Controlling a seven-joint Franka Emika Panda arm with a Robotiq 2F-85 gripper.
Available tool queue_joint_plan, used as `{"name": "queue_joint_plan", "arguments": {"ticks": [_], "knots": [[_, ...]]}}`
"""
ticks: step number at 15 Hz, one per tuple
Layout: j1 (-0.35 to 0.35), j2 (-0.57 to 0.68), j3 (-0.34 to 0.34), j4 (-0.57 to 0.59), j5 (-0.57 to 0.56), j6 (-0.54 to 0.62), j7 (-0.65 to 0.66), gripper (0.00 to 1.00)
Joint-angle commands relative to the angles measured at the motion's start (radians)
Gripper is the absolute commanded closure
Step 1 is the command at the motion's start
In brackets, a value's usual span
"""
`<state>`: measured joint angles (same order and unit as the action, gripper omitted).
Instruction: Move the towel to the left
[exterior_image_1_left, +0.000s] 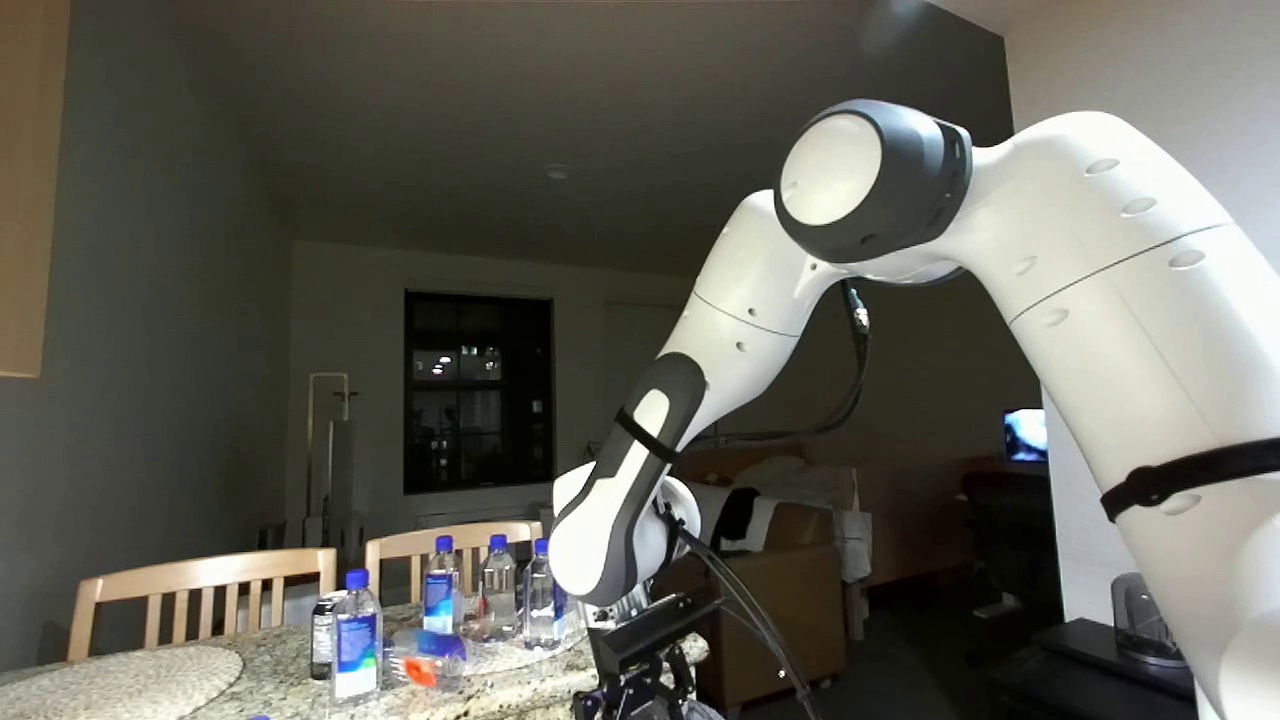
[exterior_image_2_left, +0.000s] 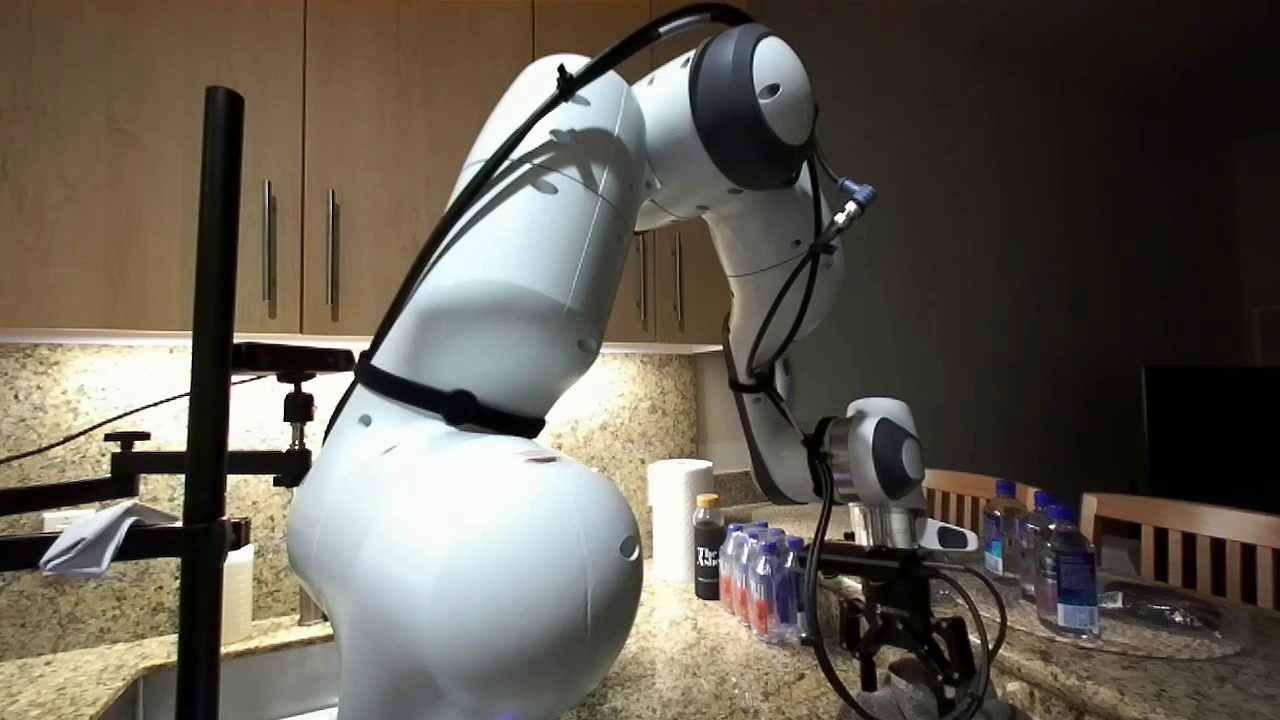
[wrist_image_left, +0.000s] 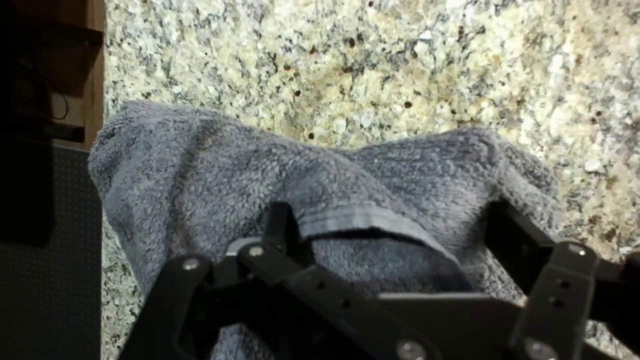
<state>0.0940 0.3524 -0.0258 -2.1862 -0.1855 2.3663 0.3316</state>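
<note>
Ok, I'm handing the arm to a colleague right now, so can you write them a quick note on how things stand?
Gripper: open, fingers spread wide, with part of the towel between them; no firm grip shows.
The towel: loosely folded on the granite counter; in the wrist view its left end reaches the counter's edge.
Done: the gripper is in place at the towel. Whether the towel already lies far enough left, these views cannot settle.
Remaining: probably close on the cloth, move it left, release and back off.
</note>
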Motion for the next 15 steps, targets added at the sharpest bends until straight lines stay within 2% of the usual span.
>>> {"name": "queue_joint_plan", "arguments": {"ticks": [1, 2, 7, 11, 14, 15], "knots": [[0.033, 0.025, -0.033, -0.005, -0.062, 0.022, 0.048, 0.25], [0.039, 0.028, -0.036, -0.006, -0.07, 0.019, 0.055, 0.26], [0.054, 0.02, -0.047, -0.007, -0.08, -0.002, 0.07, 0.61], [0.069, 0.006, -0.057, -0.002, -0.098, -0.034, 0.094, 0.84], [0.081, -0.018, -0.07, 0.017, -0.123, -0.073, 0.122, 0.93], [0.082, -0.026, -0.072, 0.025, -0.134, -0.09, 0.129, 0.92]]}}
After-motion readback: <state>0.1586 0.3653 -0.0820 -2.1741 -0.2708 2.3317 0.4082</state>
